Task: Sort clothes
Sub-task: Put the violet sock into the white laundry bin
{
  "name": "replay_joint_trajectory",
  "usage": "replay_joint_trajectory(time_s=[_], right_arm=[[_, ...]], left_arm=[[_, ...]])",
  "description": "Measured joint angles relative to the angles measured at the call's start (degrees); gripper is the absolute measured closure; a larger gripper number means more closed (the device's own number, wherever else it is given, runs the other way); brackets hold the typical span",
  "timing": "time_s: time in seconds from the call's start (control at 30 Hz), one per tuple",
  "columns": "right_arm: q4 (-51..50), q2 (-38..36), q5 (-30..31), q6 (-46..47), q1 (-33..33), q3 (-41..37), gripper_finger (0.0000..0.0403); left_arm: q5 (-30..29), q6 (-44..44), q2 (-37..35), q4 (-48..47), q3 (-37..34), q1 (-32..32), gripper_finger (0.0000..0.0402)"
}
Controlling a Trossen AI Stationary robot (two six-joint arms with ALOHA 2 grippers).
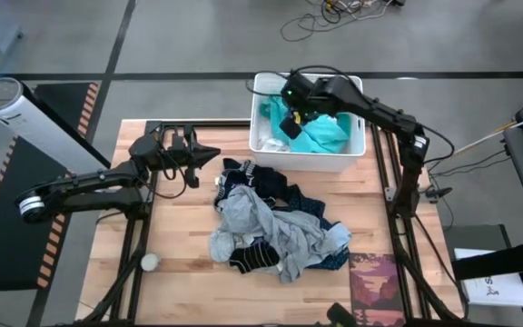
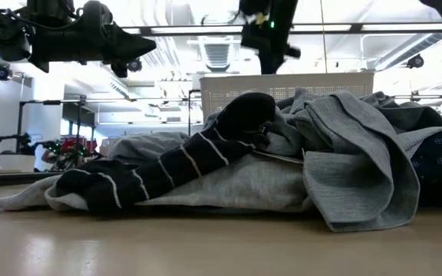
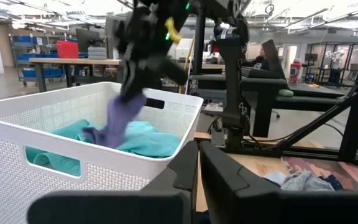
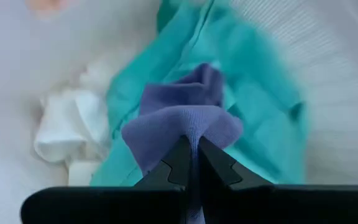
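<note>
High view, right arm: reaches over the white perforated plastic basket (image 1: 352,153) at the table's far edge; right gripper (image 1: 291,116) hangs above the teal fabric garment (image 1: 320,134) lying inside, a small white cloth (image 1: 273,143) beside it.
High view, left arm: waits over the table's left part, left gripper (image 1: 209,155) pointing toward the heap, clear of it.
High view, heap: grey soft garment (image 1: 266,222), dark blue dotted garment (image 1: 320,218) and black white-striped socks (image 1: 248,257) piled mid-table on the light wooden tabletop (image 1: 180,245); dark red patterned flat mat (image 1: 377,286) at the near right corner, just beside the heap.
Low view: a striped sock lies draped over the grey garment; basket wall behind the pile.
Left wrist view: left gripper's dark fingers (image 3: 225,177) nearly together, nothing between them; the right gripper ahead dangles a small purple fabric piece (image 3: 114,121) down into the basket, its lower end on the teal garment.
Right wrist view: right gripper's fingertips pinched tight on a fold of the purple piece, teal garment and white cloth below.
</note>
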Motion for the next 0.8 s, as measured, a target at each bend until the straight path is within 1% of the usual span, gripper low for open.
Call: replay_joint_trajectory(time_s=[0.23, 0.43, 0.6, 0.8], right_arm=[[0.7, 3.8, -2.5, -0.7, -3.4, -7.7, 0.0403], [4.7, 6.8, -8.1, -1.0, -5.3, -13.0, 0.0403], [6.9, 9.7, -11.7, -1.3, -5.8, -14.4, 0.0403], [7.5, 13.6, -12.6, -2.1, -6.0, -13.7, 0.0403]], left_arm=[[0.0, 0.0, 0.0, 0.0, 0.0, 0.0, 0.0400], [0.0, 0.0, 0.0, 0.0, 0.0, 0.0, 0.0401], [0.0, 0.6, 0.0, -0.2, 0.0, 0.0, 0.0401], [0.0, 0.7, 0.0, -0.4, 0.0, 0.0, 0.0401]])
